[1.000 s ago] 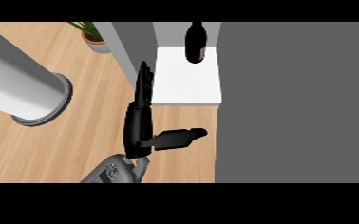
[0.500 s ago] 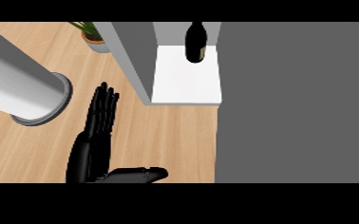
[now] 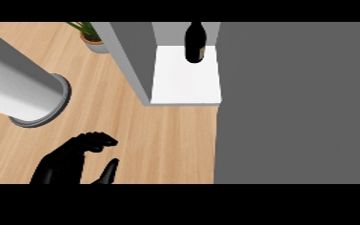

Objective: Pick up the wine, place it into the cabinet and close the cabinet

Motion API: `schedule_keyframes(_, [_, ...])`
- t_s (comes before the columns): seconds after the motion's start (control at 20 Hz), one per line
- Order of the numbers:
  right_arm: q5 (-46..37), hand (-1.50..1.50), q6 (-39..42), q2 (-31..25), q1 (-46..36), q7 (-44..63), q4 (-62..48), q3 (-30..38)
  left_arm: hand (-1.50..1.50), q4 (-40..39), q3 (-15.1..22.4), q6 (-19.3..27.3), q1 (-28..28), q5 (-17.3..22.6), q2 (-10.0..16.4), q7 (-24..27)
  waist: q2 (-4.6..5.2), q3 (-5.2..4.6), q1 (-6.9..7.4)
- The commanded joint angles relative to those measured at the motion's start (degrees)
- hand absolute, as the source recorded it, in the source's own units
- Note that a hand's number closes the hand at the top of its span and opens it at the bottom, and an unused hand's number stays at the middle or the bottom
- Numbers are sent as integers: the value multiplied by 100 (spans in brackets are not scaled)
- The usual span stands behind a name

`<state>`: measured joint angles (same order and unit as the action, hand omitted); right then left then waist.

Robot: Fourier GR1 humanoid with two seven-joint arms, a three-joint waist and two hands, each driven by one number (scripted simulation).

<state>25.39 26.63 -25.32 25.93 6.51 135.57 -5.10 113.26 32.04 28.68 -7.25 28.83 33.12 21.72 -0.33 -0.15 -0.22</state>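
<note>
The dark wine bottle (image 3: 195, 41) stands upright at the back of the cabinet's white shelf (image 3: 186, 83). A grey cabinet panel (image 3: 132, 59) runs along the shelf's left side, and the shelf's front is open to view. My left hand (image 3: 67, 164) is low at the left over the wooden counter, well apart from the cabinet. Its fingers (image 3: 95, 140) are curled and hold nothing; the thumb points up beside them. The right hand does not show.
A large grey cylinder (image 3: 28, 93) stands at the left on the wooden counter (image 3: 175, 138). A potted plant (image 3: 91, 39) stands at the back left. A wide flat grey surface (image 3: 288, 100) fills the right side.
The left hand has drawn back from the cabinet panel toward the lower left edge. Its fingers, straight before, are now curled. The bottle has not moved.
</note>
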Motion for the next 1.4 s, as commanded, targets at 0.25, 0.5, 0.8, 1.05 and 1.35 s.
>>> schedule_keyframes(0.25, [61,150,142,-5,50,165,758,-37,150,463,-641,-810,-1049,219,483,453,14,11,62])
schedule_keyframes(0.5, [466,150,-23,66,-518,732,668,-817,150,376,-1237,-1281,-1050,634,691,338,27,8,109])
schedule_keyframes(0.8, [694,150,-378,141,-1470,1597,622,-1457,150,81,-1436,-1754,-1307,595,666,627,37,4,120])
schedule_keyframes(1.05, [329,150,-855,753,-2289,1901,652,-2092,150,474,-1524,-1680,-1347,646,673,262,26,8,108])
schedule_keyframes(1.35, [-443,150,-1860,2008,-3938,2670,-239,-2942,150,55,-1943,-2362,-1745,739,623,750,20,1,149])
